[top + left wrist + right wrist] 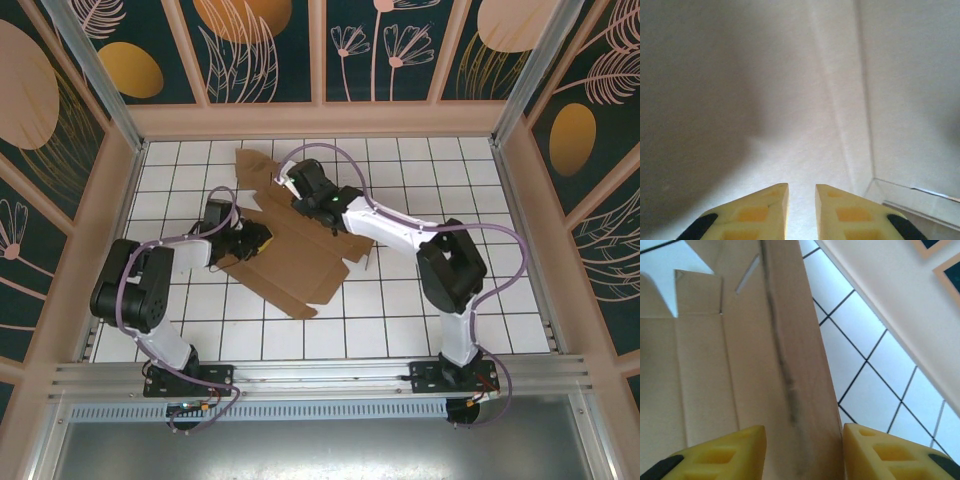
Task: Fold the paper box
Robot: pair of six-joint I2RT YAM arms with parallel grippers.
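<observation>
We see the left claw (801, 210) with its two yellow fingertips (760, 212) slightly apart at the bottom edge, nothing between them. Just ahead lies the paper box (790, 100), pale cardboard, a crease running up and away to the claw's right.

The overhead view is evenly and brightly lit and sharp, with soft short shadows under the arms and the paper box (290, 255). The enclosure posts splay outward toward 10 and 2 o'clock. At the left wrist the cardboard is close, hazy and low in contrast, a broad shadow darkening it from 9 o'clock. The right wrist's white tiles (875, 390) glare slightly, and the raised flap edge is blurred.
</observation>
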